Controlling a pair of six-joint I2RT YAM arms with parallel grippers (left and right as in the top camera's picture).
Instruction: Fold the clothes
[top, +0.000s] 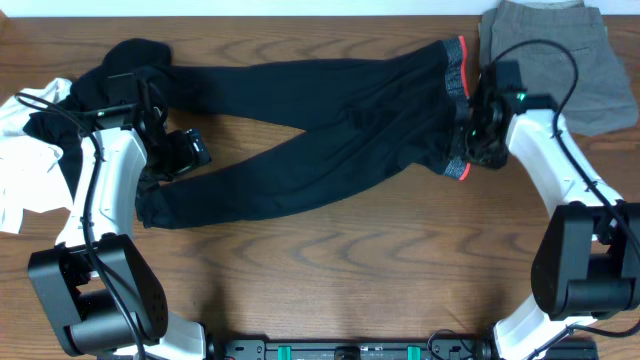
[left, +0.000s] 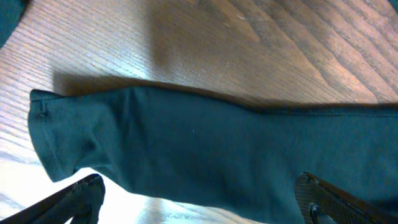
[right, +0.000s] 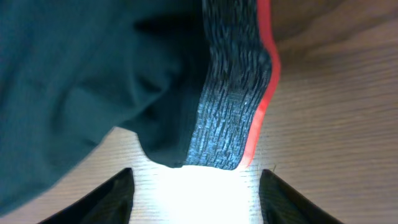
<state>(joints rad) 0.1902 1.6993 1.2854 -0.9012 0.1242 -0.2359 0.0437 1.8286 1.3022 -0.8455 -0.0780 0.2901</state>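
Toward the right edge the right gripper (right: 196, 178) is closing over the waistband (right: 230, 93) of the trousers (top: 320, 130), the left gripper (left: 199, 186) gapes wide over a hem (left: 46, 134), fingers (right: 118, 199) cut off below.

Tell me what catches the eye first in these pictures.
Long black trousers sprawl across the middle of the table, legs pointing left. Their grey-and-red waistband stands out at the right, where the right gripper is closing; the left gripper hangs open over a leg end. Grey shorts lie top right.
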